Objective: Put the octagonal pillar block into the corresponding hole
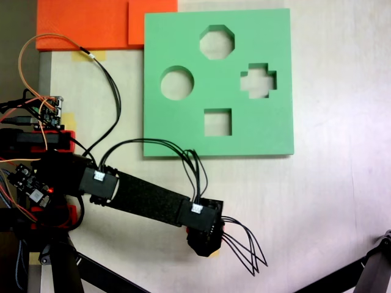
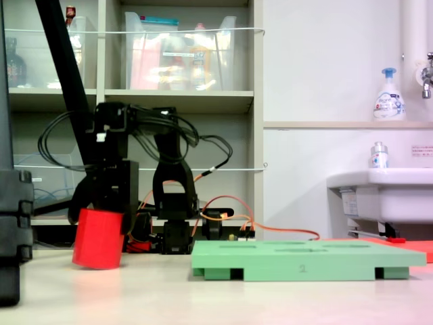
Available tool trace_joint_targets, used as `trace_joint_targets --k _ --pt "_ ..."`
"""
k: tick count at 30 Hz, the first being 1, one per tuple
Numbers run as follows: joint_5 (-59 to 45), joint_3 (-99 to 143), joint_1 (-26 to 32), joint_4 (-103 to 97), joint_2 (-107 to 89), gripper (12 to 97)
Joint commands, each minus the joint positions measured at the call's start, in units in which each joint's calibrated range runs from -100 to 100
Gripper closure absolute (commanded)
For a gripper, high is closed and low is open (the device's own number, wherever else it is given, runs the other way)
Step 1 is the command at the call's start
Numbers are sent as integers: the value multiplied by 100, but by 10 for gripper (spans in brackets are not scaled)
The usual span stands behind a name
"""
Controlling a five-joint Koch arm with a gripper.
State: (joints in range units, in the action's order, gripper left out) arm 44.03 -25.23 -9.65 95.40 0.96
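The red octagonal pillar block (image 2: 99, 240) is at the table's surface, slightly tilted, left of the green foam board (image 2: 304, 261). My gripper (image 2: 99, 215) comes down over its top with black fingers on either side, shut on it. From above, the wrist and gripper (image 1: 204, 244) cover the block, and just a red sliver (image 1: 214, 254) peeks out. The green board (image 1: 269, 131) lies beyond the gripper. Its octagonal hole (image 1: 217, 41) is at the far edge, with a round, a cross-shaped and a square cutout nearer.
Orange foam sheets (image 1: 85, 24) lie at the top left corner. The arm's base and circuit boards (image 1: 36, 152) sit at the left edge, with cables looping over the table. A dark stand leg (image 1: 372, 268) enters at the bottom right.
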Motion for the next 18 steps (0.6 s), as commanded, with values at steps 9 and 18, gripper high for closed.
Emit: trace_joint_targets --k 9,18 --pt "366 -129 342 460 -2470 840" --pt "1788 1 1363 460 -4649 838"
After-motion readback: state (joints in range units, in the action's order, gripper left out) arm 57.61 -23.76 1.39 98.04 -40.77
